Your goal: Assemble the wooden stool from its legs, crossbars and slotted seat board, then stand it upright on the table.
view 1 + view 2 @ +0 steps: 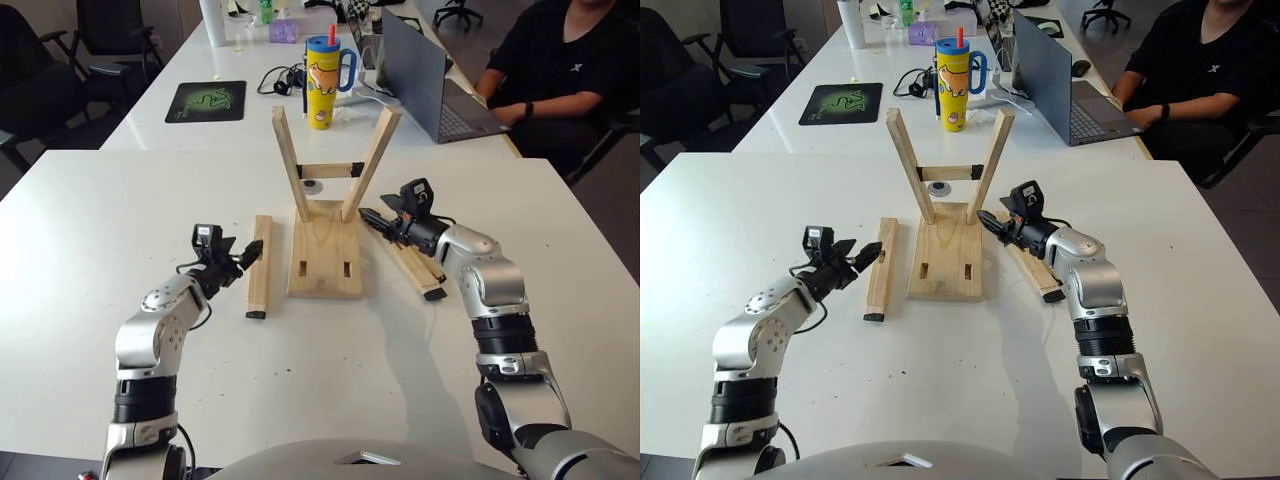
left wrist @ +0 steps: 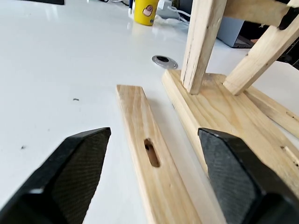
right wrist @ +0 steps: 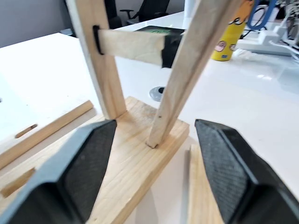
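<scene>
The seat board [image 1: 945,258] lay flat on the white counter [image 1: 750,195], two legs [image 1: 910,165] standing in it, joined by a crossbar [image 1: 948,172]. The left hand [image 1: 858,251], fingers apart, sat beside a loose leg [image 1: 880,270]; the right hand [image 1: 990,222] was near the upright pair's base.

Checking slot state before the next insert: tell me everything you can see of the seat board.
The seat board is a pale rectangular wooden plank lying flat on the white table. Two legs stand in its far end, splayed outward and joined by a crossbar. Two slots near its near end are empty. A loose leg lies alongside on its left, apart from it. Neither the left gripper nor the right gripper appears to touch it.
</scene>
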